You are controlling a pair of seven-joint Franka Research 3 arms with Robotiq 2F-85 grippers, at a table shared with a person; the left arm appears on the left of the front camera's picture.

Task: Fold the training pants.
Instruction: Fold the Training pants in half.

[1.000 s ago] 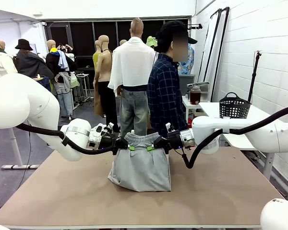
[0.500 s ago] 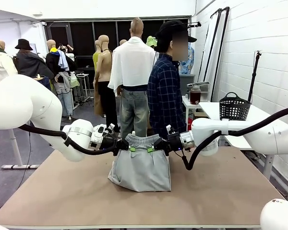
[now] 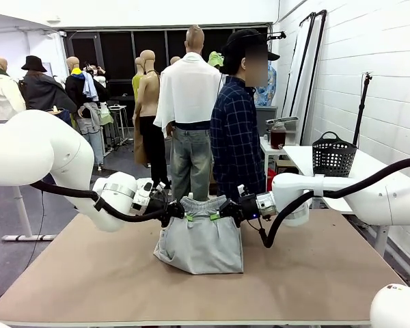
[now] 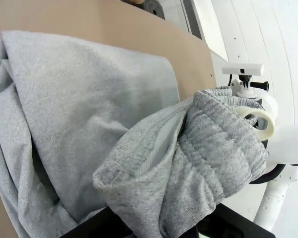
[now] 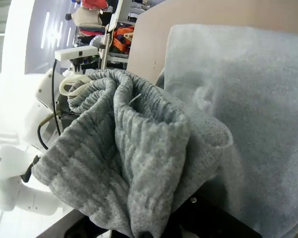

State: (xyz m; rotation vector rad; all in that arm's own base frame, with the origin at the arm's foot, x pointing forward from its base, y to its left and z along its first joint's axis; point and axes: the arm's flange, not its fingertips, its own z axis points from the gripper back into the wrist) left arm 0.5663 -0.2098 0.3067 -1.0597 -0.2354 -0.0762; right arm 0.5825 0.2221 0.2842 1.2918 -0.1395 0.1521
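The light grey training pants point(image 3: 200, 242) lie folded in the middle of the table, their gathered waistband point(image 3: 202, 204) lifted above the heap. My left gripper point(image 3: 184, 217) is shut on the waistband's left end, and my right gripper point(image 3: 216, 216) is shut on its right end. In the left wrist view the bunched waistband point(image 4: 198, 158) hangs close in front, with the flat grey cloth point(image 4: 84, 109) beyond it. The right wrist view has the ribbed waistband point(image 5: 134, 148) over the spread cloth point(image 5: 253, 99). The fingers are hidden by cloth in both wrist views.
A person point(image 3: 238, 130) in a dark checked shirt stands at the table's far edge, behind the pants. A black mesh basket point(image 3: 333, 152) sits on a white side table at the right. The brown table point(image 3: 314, 273) has bare room on both sides.
Both grippers have sunk a little toward the table, bringing the waistband down with them. The folded heap stays in place.
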